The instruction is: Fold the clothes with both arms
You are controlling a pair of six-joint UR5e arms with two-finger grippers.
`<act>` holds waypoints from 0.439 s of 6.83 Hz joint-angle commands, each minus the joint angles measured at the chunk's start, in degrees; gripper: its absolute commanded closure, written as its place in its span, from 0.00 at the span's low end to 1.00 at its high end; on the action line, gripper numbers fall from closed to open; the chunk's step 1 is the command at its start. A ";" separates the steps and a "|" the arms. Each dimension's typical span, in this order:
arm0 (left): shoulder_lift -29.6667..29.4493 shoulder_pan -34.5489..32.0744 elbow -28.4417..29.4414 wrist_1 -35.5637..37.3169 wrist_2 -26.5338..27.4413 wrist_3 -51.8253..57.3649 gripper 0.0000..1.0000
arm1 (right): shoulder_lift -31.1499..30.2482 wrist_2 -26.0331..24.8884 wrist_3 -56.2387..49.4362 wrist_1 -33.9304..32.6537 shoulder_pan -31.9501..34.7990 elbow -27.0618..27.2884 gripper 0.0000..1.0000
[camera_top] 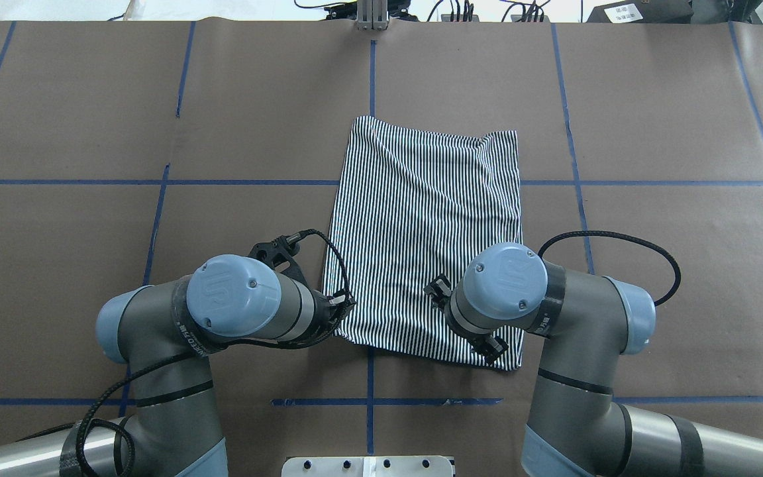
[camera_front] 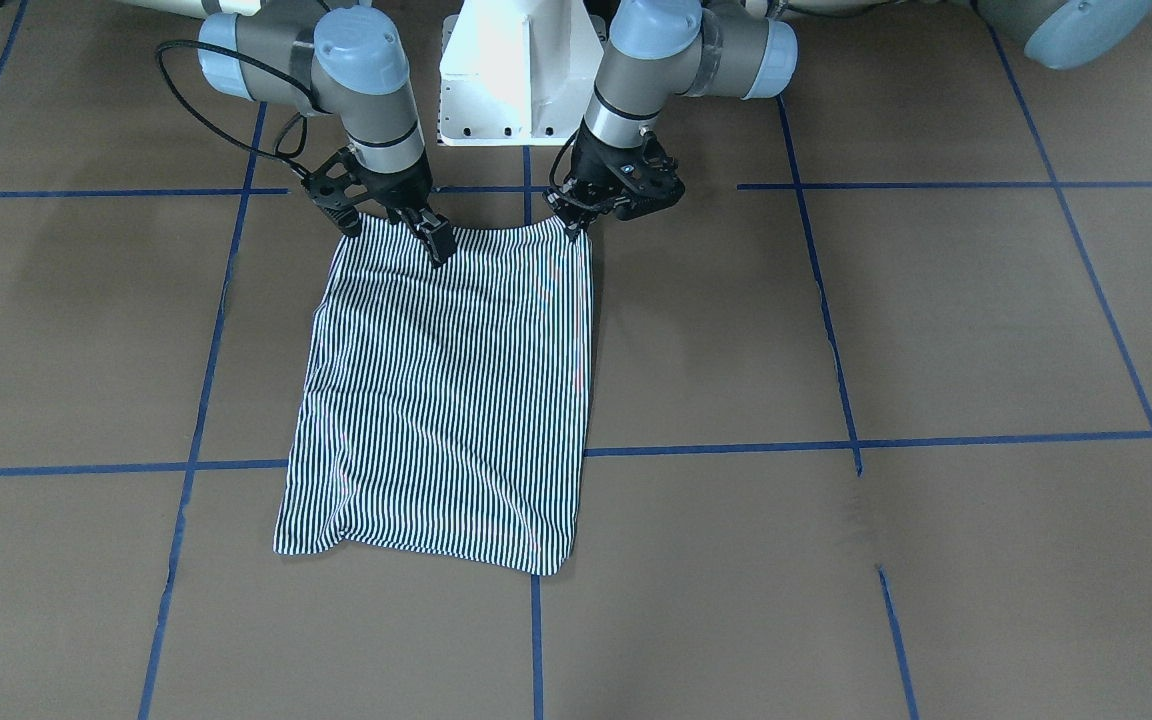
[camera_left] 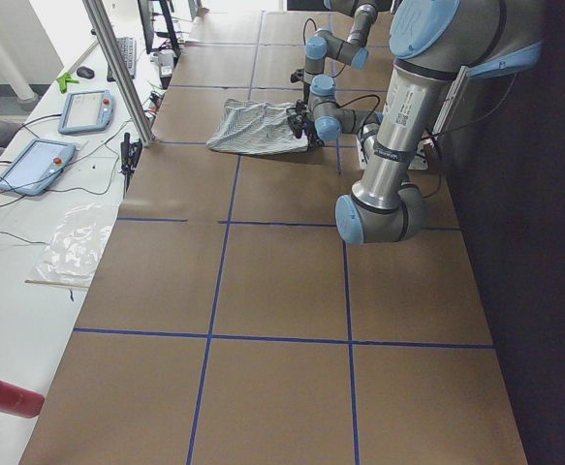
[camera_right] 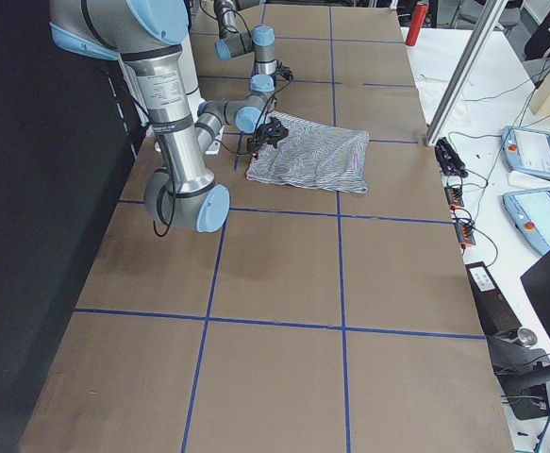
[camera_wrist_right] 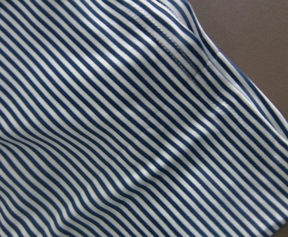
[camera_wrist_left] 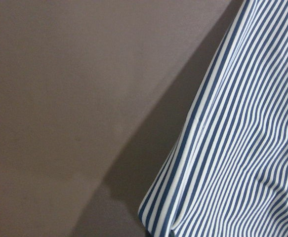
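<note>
The paper-covered desk (camera_front: 936,320) carries the striped shirt (camera_front: 446,400), already folded to a narrow rectangle stretching away from both grippers. The left gripper (camera_front: 574,222) pinches its near corner. The right gripper (camera_front: 436,238) is open over the same hem, slightly inboard. The hem rides lifted, likely so it can be carried over for another fold.

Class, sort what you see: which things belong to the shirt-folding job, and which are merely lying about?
Job in hand: striped shirt, left gripper, right gripper.
Lying about: red cylinder, near tablet, far tablet, clear plastic sheet.
</note>
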 commanded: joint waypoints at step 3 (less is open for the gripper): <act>-0.18 0.08 0.00 -0.10 0.00 0.00 1.00 | 0.86 -0.02 1.55 -0.94 0.12 -2.25 0.00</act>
